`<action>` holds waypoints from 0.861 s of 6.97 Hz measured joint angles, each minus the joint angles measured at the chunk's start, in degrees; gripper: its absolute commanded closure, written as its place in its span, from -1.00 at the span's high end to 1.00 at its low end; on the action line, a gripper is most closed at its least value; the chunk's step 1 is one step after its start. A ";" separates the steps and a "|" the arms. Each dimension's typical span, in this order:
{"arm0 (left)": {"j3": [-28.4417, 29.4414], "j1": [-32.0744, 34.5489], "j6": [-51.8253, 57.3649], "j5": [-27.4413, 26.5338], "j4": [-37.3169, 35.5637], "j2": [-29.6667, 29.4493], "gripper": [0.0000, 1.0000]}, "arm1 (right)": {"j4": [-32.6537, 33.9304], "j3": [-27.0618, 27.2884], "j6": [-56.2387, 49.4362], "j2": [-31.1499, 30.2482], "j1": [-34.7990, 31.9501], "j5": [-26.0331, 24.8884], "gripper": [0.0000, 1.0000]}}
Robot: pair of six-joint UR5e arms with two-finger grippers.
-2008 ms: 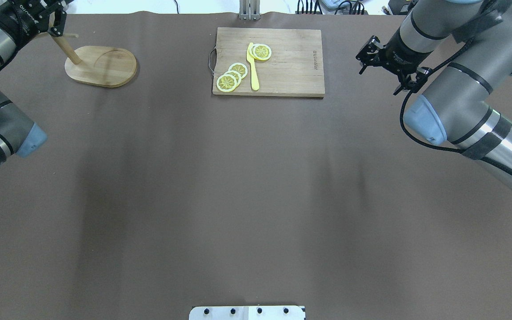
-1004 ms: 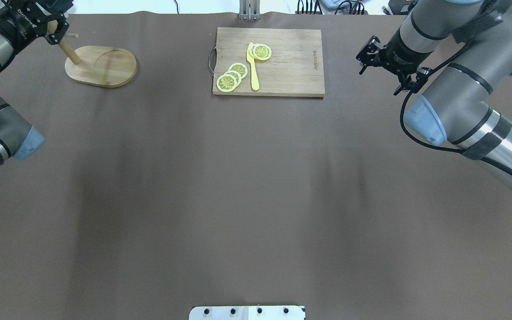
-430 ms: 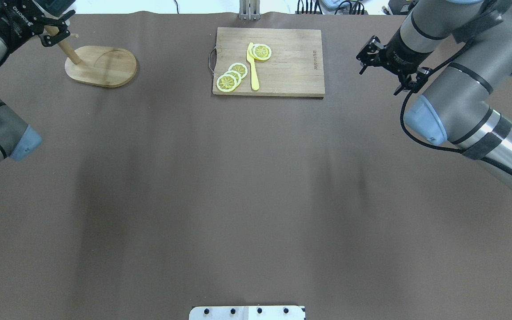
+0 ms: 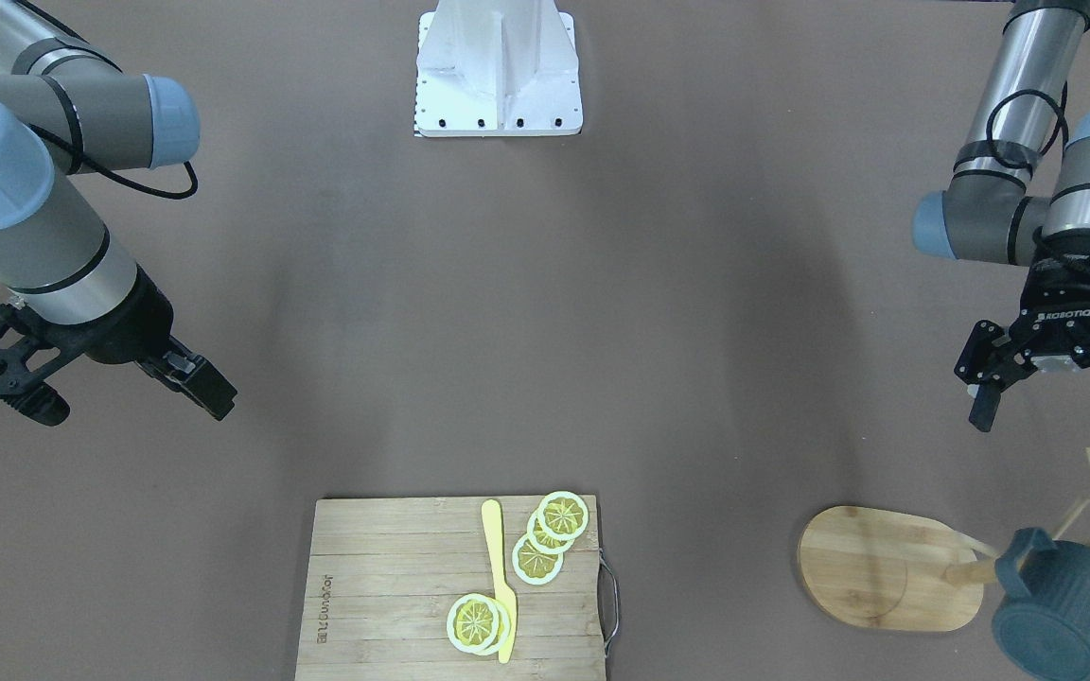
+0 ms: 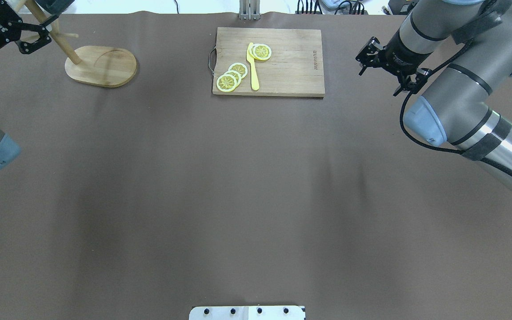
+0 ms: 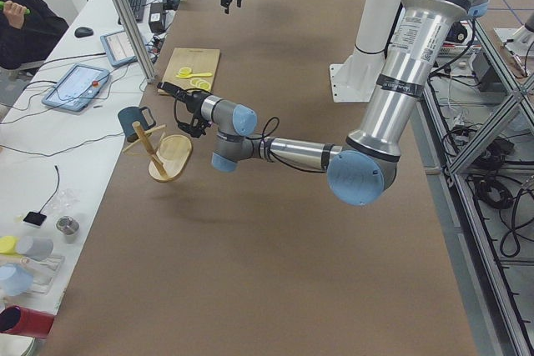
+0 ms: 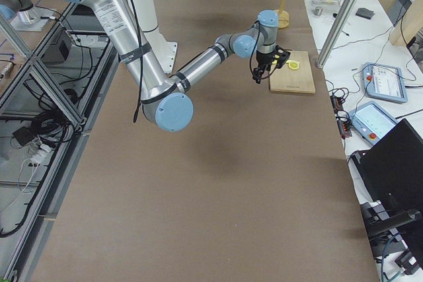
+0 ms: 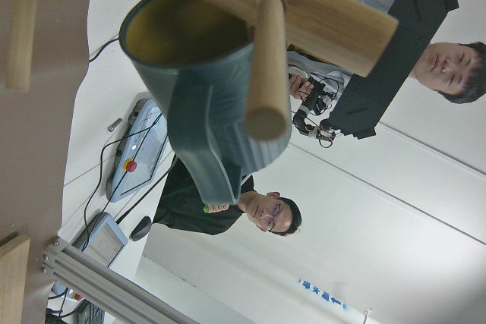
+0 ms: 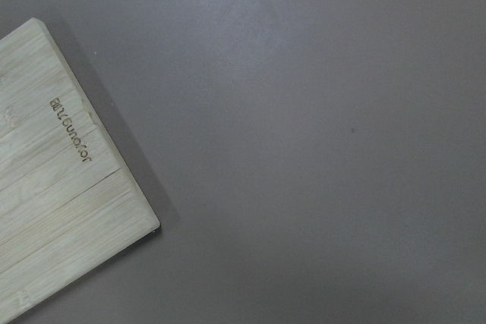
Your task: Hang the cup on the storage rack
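Exterior front-facing view: I see the cup [image 4: 1061, 601] hanging on a peg of the rack [image 4: 886, 567], my left end effector [image 4: 1046, 421] spread wide, empty, nearby, so I'd say only backing off remains.

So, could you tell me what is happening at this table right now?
The cup hangs on a peg of the storage rack. The left gripper is open and empty beside the rack. The right gripper, also open, hovers near the cutting board and holds nothing.
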State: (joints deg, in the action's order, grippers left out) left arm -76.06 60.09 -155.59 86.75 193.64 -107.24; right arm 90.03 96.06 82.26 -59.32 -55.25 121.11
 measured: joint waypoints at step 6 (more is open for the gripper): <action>-13.84 23.99 35.21 27.45 -17.42 8.95 0.98 | -0.44 1.17 -0.79 -1.78 0.12 -0.99 1.00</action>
State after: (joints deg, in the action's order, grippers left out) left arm -89.90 84.08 -120.39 114.20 176.22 -98.29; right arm 89.59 97.23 81.48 -61.10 -55.12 120.13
